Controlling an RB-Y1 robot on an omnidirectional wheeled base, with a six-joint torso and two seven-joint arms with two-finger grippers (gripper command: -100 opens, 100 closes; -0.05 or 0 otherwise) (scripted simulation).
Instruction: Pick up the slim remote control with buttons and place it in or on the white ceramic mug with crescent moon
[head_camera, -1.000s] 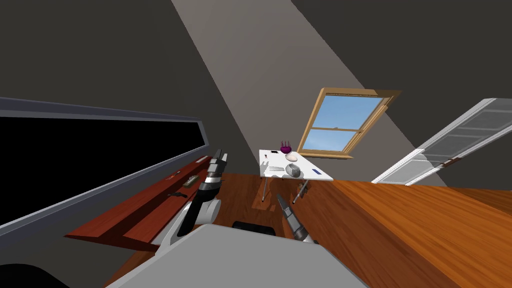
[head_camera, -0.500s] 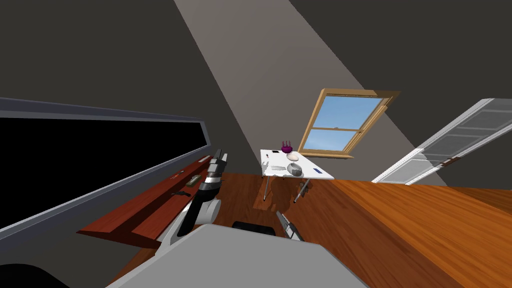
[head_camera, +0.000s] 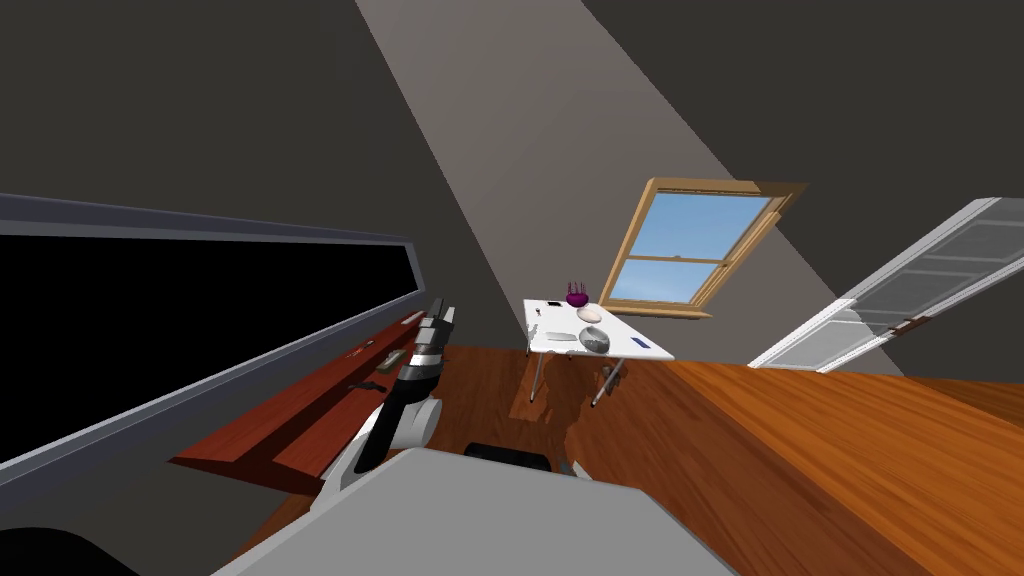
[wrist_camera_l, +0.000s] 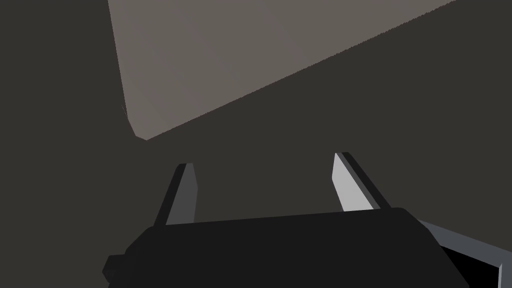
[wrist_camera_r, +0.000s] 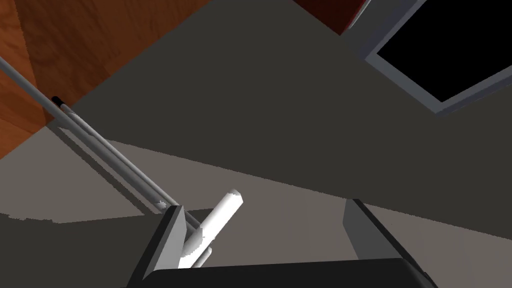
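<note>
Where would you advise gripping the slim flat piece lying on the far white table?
Pinch the slim flat piece across its short width, at mid-length, coming straight down. It lies flat on the white table beside the grey round vessel, so only its long edges offer purchase. Finer detail is too small to see.

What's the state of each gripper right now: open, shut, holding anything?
Left gripper: open, holding nothing.
Right gripper: open, holding nothing.

The head view looks slightly down and forward, with the white table (head_camera: 625, 333) far off at one o'clock. The left wrist view rides the left gripper (head_camera: 443, 308), raised at eleven o'clock, and faces dark walls. The right wrist view shares the wooden floor (wrist_camera_r: 45, 45) and the red-brown shelf (wrist_camera_r: 330, 10) with the head view.
</note>
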